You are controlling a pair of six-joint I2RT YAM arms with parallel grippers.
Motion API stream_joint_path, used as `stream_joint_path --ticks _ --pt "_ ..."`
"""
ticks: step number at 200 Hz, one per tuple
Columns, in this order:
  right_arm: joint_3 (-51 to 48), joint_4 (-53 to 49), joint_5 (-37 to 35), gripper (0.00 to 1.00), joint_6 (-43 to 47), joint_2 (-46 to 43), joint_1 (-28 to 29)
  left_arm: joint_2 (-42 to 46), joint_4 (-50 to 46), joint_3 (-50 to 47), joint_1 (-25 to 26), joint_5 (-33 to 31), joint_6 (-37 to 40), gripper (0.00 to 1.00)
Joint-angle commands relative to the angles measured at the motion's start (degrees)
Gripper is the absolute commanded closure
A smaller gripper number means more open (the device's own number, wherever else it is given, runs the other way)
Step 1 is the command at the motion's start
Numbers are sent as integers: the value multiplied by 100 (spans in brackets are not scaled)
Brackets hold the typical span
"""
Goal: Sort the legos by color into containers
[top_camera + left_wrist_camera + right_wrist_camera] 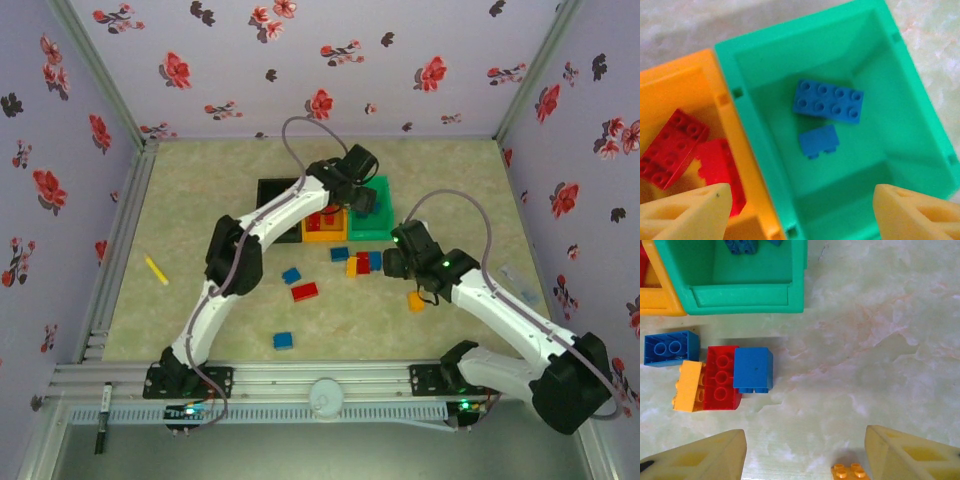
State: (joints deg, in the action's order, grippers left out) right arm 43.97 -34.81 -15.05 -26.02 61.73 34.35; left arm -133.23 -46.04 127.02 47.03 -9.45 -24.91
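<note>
Three containers stand joined in a row at 12 o'clock from the table centre in the overhead view. From 9 to 3 o'clock they are the black bin, the orange bin and the green bin.

The left gripper hovers over the green bin, its fingers spread wide with nothing between them. Below it lie the eight-stud blue brick, studs up, and the small blue brick at its 6 o'clock. The orange bin, at 9 o'clock in that wrist view, holds two red bricks.

The right gripper hangs over bare table at 6 o'clock from the green bin, jaws apart and empty. At its 10 o'clock, the yellow brick, the red three-stud brick and the plain blue brick touch in a row. The two-stud blue brick lies just beside the yellow one, at its 12 o'clock. The orange brick lies on the table at 5 o'clock, near one finger.

In the overhead view more legos lie loose at 7 o'clock from the bins: a blue piece, a red piece and a second blue piece. A yellow strip lies well apart at 9 o'clock.
</note>
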Motion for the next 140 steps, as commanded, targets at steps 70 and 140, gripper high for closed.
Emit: stream_joint_path --ticks 70,140 --pt "65 694 277 35 -96 1003 -51 3523 971 -4205 44 -942 -554 25" --pt "422 1017 459 34 -7 1927 -86 5423 943 -6680 44 -1288 -1505 24"
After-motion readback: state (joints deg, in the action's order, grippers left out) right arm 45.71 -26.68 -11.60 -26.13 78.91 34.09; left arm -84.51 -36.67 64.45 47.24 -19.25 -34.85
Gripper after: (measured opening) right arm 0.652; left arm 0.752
